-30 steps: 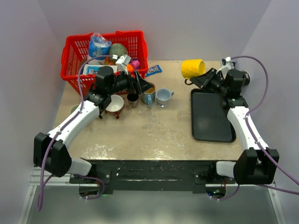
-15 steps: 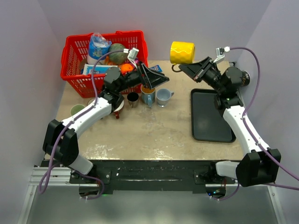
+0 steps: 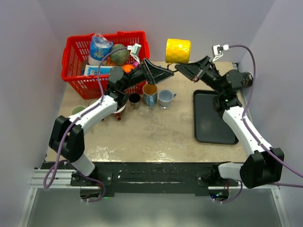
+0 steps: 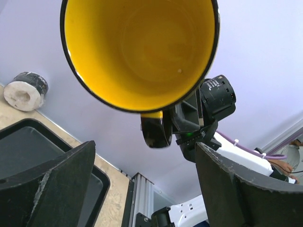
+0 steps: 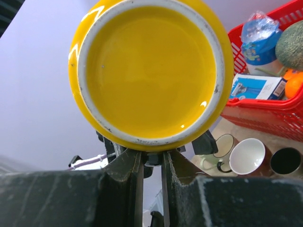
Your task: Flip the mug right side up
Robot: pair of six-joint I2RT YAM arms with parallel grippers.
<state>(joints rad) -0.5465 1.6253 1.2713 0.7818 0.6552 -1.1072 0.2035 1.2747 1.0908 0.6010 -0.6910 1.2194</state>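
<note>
Now the right gripper (image 3: pixel 179 69) is pinching the mug (image 3: pixel 178 50) by its handle, mouth facing the gaping left gripper (image 3: pixel 166 78) beneath.

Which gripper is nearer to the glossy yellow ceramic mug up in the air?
Right. The right gripper grips the glossy yellow ceramic mug by its handle; the left gripper is open, facing its mouth, not touching.

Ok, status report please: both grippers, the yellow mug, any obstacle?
Right gripper shut on yellow mug handle. Mug aloft, on its side, mouth toward open left gripper. Nothing between them.
</note>
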